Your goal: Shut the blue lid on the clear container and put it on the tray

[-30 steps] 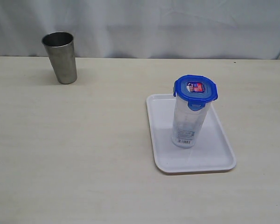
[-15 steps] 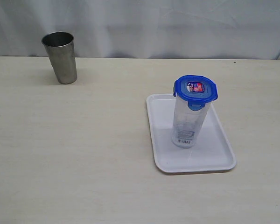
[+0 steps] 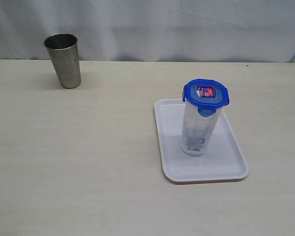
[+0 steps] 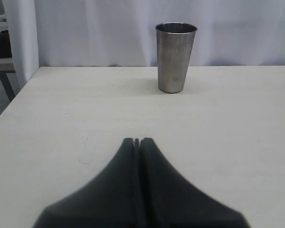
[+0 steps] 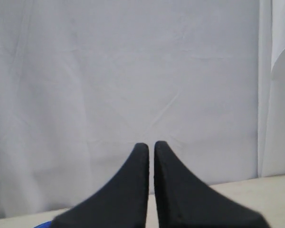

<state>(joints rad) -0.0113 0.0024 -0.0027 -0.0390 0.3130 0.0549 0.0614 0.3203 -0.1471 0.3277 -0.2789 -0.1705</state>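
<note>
One container (image 3: 196, 135), lid (image 3: 205, 93), tray (image 3: 233, 164) and cup (image 3: 64, 61).
The tall clear container stands on the flat white tray, round blue lid on top; the shiny metal cup is far off. The left gripper (image 4: 137, 140) and right gripper (image 5: 151, 145) are pinched closed, empty.

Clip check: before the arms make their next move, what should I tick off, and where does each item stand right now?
1. Blue lid seated on the clear container: ok.
2. All four lid flaps snapped down: cannot tell.
3. Clear container upright inside the tray: ok.
4. Left gripper shut, empty, apart from the steel cup: ok.
5. Right gripper shut and empty: ok.
</note>
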